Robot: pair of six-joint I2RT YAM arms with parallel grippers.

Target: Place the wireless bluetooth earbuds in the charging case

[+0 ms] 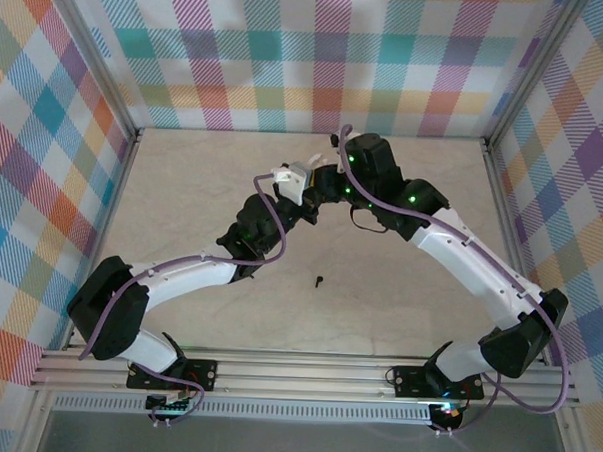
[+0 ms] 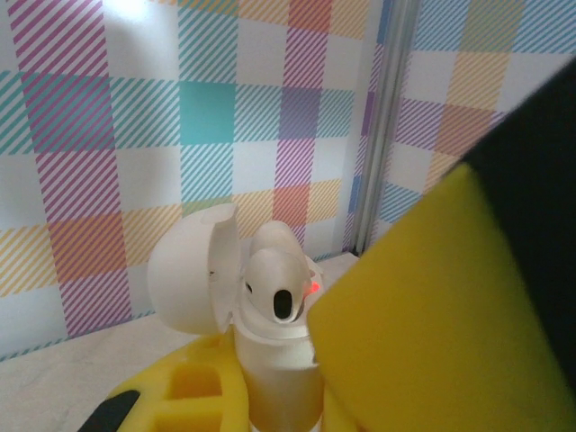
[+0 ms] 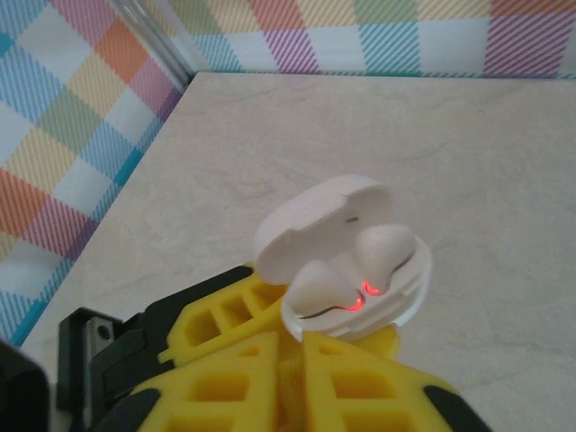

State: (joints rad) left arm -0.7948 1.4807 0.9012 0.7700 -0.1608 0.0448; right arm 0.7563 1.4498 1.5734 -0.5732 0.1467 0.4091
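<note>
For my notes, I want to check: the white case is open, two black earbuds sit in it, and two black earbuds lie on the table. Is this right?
Not quite. The earbuds in the case are white, not black; the right wrist view shows it. The case is open, and two black earbuds lie on the table.

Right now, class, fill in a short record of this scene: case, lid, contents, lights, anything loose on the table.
case: white, held by yellow fingers
lid: open
contents: two white earbuds seated in the case
lights: red lights glowing at the earbuds
loose: two black earbuds on the table
</note>
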